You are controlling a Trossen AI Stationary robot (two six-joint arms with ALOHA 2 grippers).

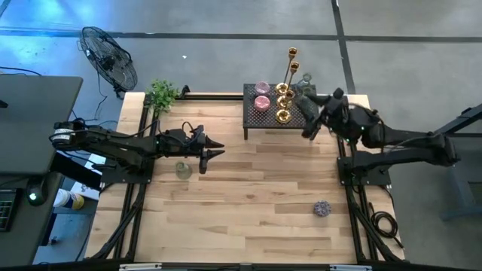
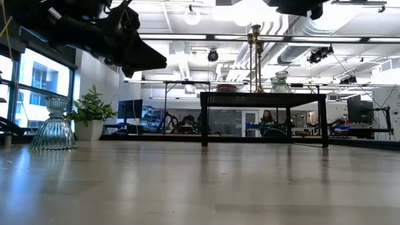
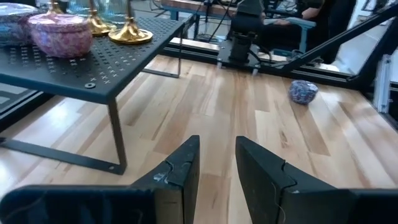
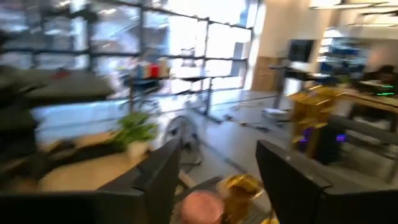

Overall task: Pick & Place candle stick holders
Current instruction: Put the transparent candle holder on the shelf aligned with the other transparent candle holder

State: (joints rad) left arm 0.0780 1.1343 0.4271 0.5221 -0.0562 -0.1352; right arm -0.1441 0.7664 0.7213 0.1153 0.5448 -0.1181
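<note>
Evidently a pick is being set up, with most of the candle stick holders (image 1: 282,98) already gathered on the black mesh rack (image 1: 260,118) at the far side of the table (image 1: 248,203). One clear glass cup (image 1: 183,170) stands on the wood just beside the left gripper (image 1: 217,148), which hangs above the boards with its fingers a little apart and nothing between them. A purplish holder (image 1: 322,208) sits alone near the right front. The right gripper (image 1: 307,113) hovers at the rack's right end, beside the gold pieces; its own camera shows the fingers spread wide and empty, a pink cup (image 4: 200,209) and a gold holder (image 4: 239,186) blurred below. I judge the next move to be a retreat from the crowded pieces, the tall brass sticks (image 1: 291,64) easily toppled. Only the low view shows the glass cup's (image 2: 54,123) ribbed, flared shape; the overhead shows the stray purplish one's distance from the rack.
</note>
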